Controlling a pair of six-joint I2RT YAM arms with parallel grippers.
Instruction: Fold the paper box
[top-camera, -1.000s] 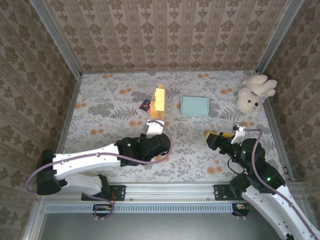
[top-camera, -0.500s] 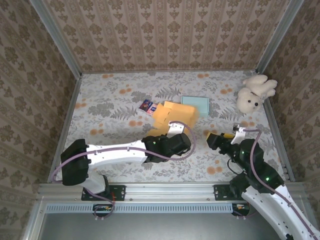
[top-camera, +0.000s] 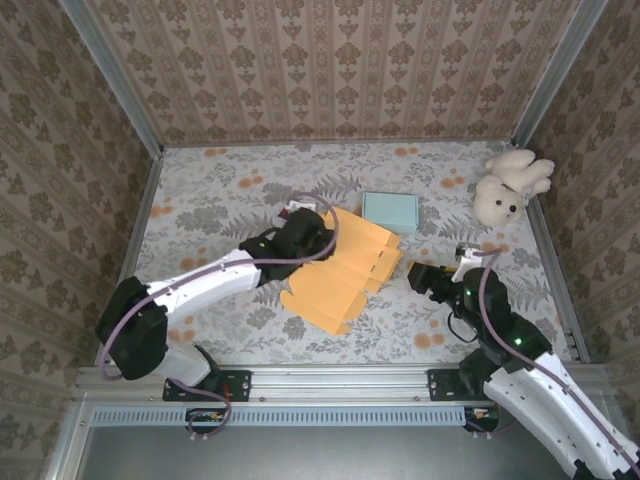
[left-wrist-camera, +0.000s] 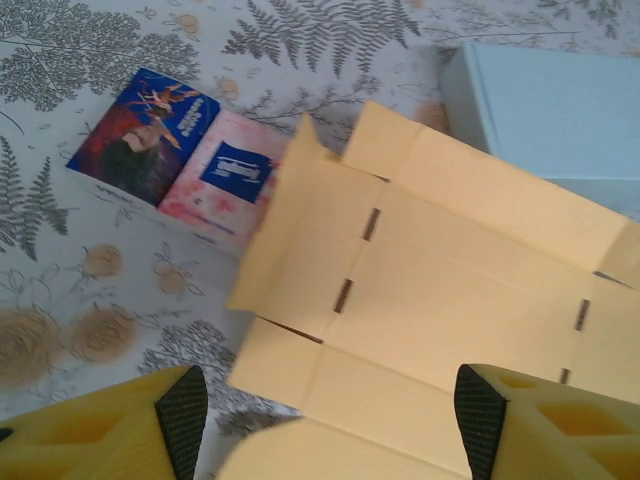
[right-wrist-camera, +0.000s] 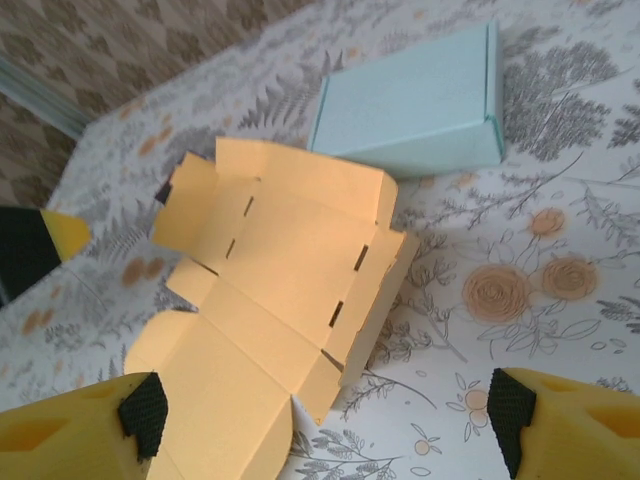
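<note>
I see orange paper box (top-camera: 345, 270) unfolded flat on tabletop (top-camera: 220, 200); left gripper (left-wrist-camera: 330, 415) released over it; right gripper (right-wrist-camera: 327, 418) released, empty, right of box.

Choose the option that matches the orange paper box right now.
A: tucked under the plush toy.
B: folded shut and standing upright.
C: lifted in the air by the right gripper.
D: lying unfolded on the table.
D: the orange paper box lies spread open on the table, its flaps and slots showing.
</note>
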